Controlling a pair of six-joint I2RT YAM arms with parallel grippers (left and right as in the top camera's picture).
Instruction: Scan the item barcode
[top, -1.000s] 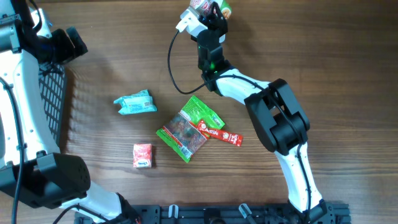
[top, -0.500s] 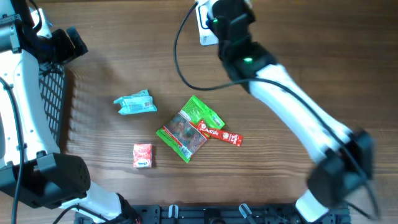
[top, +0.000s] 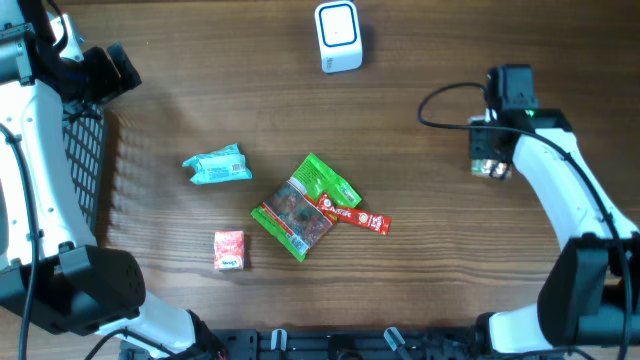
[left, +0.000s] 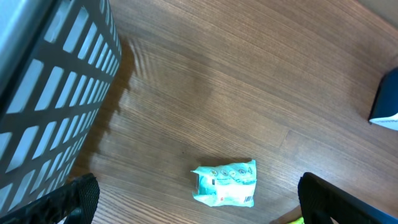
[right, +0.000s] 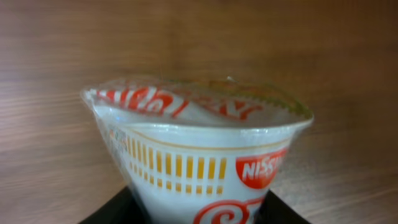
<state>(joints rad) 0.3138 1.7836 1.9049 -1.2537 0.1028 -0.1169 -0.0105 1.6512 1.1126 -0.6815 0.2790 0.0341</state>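
Swung well clear of the scanner (top: 337, 36), out over the right tabletop (top: 420, 280), gripping the noodle cup (right: 199, 168) in the right fingers (right: 107, 215); probably scanned. Left fingers (left: 78, 199) held wide, empty.

White arm shells (top: 562, 195), chunky black joints (top: 590, 290) (both sides). Black cable (top: 432, 97) loops out just behind the right claw (top: 491, 165).

left arm (top: 25, 200) runs up the 9 o'clock edge of the overhead view, white links and black joints, its wrist near 10 o'clock. the left tool (left: 199, 210) is spread wide, with nothing between its fingers. right arm (top: 560, 190) rises from 5 o'clock and bends toward 3 o'clock (a cable loops off the wrist). the right tool (top: 492, 160) is clamped on a noodle cup (right: 199, 168).
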